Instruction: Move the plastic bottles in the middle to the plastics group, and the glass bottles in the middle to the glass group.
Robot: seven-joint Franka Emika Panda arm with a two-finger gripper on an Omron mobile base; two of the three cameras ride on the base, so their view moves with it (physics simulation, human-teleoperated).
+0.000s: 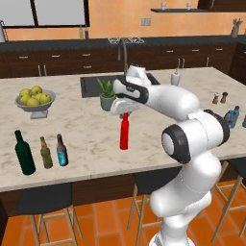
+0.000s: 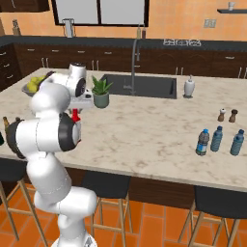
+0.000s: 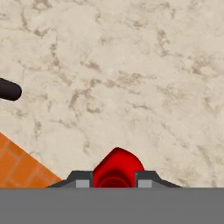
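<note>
A slim red glass bottle (image 1: 124,133) stands upright near the middle of the marble counter (image 1: 91,129). My gripper (image 1: 125,112) is shut on its neck from above. In the hand view its red top (image 3: 116,169) sits between the two fingertips. I cannot tell whether its base rests on the counter. At the front left stand the tall dark green wine bottle (image 1: 24,153), the small olive-amber bottle (image 1: 46,153) and, right beside them, the dark brown blue-labelled bottle (image 1: 62,150). Three small bluish plastic bottles (image 2: 216,139) stand together at the far right; I cannot tell them apart.
A bowl of lemons (image 1: 34,99) sits at the back left. A potted plant (image 1: 107,94) stands just behind the gripper, beside the sink (image 1: 93,85). A soap dispenser (image 1: 176,77) and two shakers (image 1: 220,98) are at the right. Stools (image 1: 45,199) line the front edge.
</note>
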